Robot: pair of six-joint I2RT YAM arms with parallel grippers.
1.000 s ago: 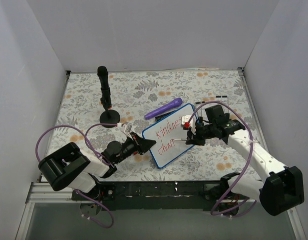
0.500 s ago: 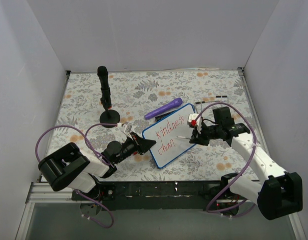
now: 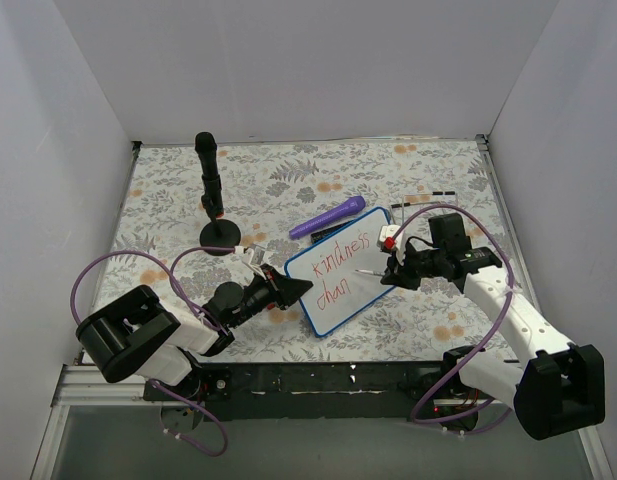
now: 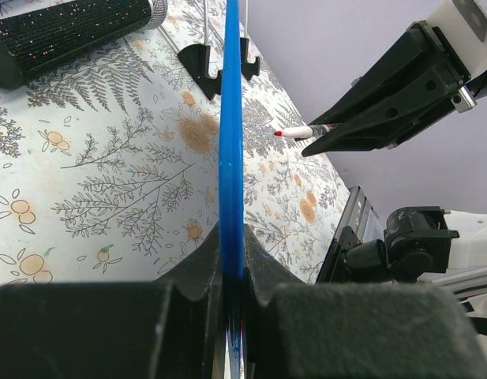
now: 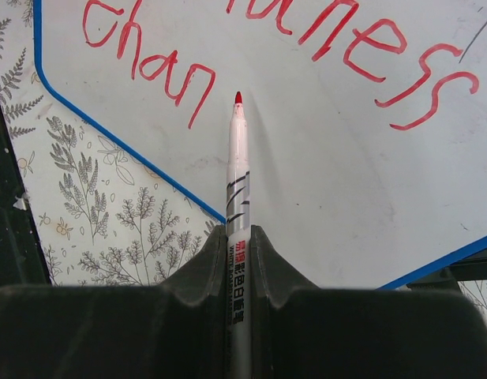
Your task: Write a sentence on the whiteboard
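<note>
The whiteboard (image 3: 340,283) is held tilted above the floral mat, white with a thin blue frame. My left gripper (image 3: 300,287) is shut on its near-left edge; the left wrist view shows the blue frame (image 4: 231,118) edge-on between the jaws. The sentence (image 3: 346,255) is red handwriting, "kindness" above "chan" (image 5: 148,59). My right gripper (image 3: 391,270) is shut on a white marker with a red tip (image 5: 237,174). Its tip sits just right of the "n" of "chan". In the left wrist view the marker tip (image 4: 281,133) stands slightly off the board.
A purple microphone (image 3: 328,217) lies just behind the board's far edge. A black post on a round base (image 3: 220,237) stands at the back left. Small black stands (image 4: 200,59) sit beyond the board. White walls close in the mat on three sides.
The second line has grown to "chan". My right gripper has drawn back to the right with the marker, then held nearly still. The left gripper and the board have not moved.
</note>
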